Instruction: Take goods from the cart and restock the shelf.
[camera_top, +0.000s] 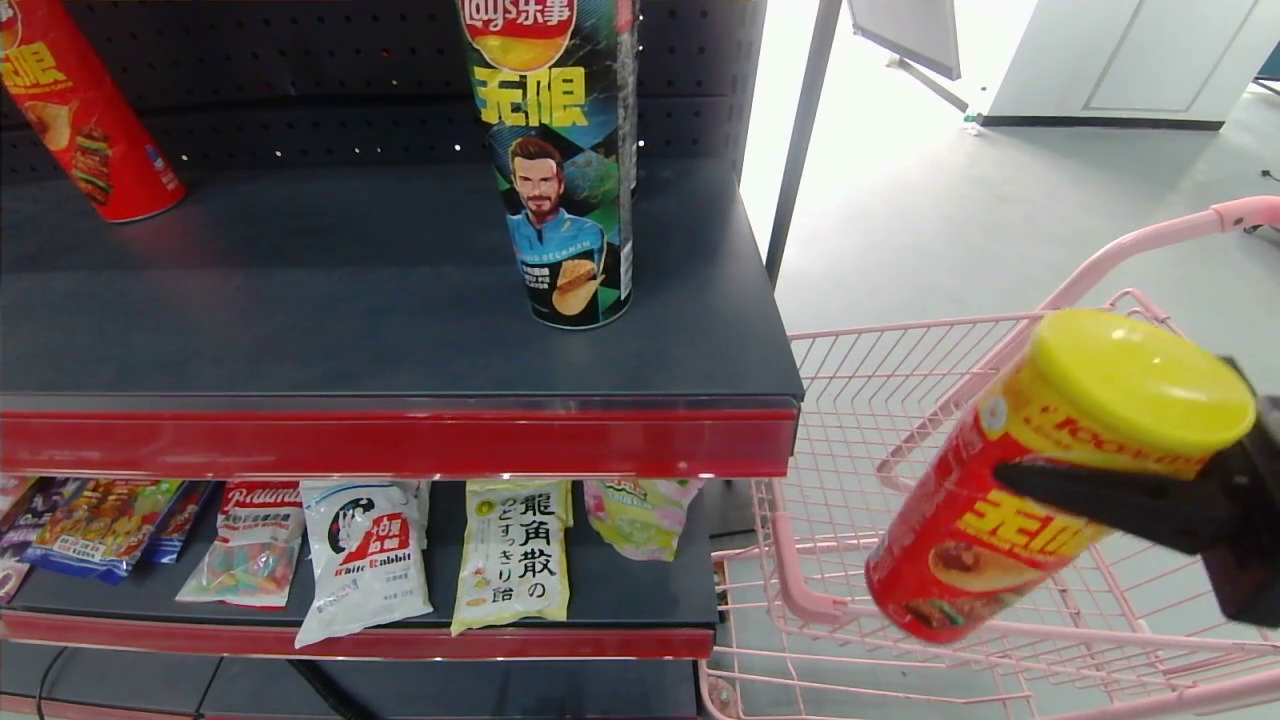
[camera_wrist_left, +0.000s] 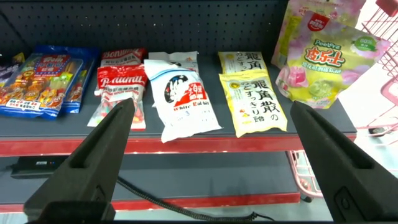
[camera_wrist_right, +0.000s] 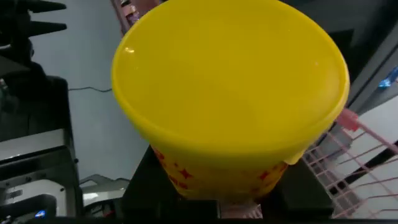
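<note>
**Right gripper holds a chip can over the cart**

The right gripper (camera_top: 1060, 470) is clamped around a red can (camera_top: 965, 555) with a yellow lid. One black finger (camera_top: 1130, 505) lies across the can's side. The other is hidden behind the can, so it probably presses the far side. The can is tilted, with its lid end up by the wrist and its base pointing down. The pink cart (camera_top: 790, 575) lies directly beneath this gripper. To its left is the upper shelf (camera_top: 300, 300), with a dark can (camera_top: 565, 200) standing upright and a second red can (camera_top: 90, 120) farther left.

The left gripper (camera_wrist_left: 211, 106) is spread wide and holds nothing. Beyond its fingers (camera_wrist_left: 93, 162) is the lower shelf (camera_wrist_left: 186, 144). A white bag (camera_wrist_left: 183, 93) lies straight ahead between the fingertips, with a yellow bag (camera_wrist_left: 255, 99) beside it.
</note>
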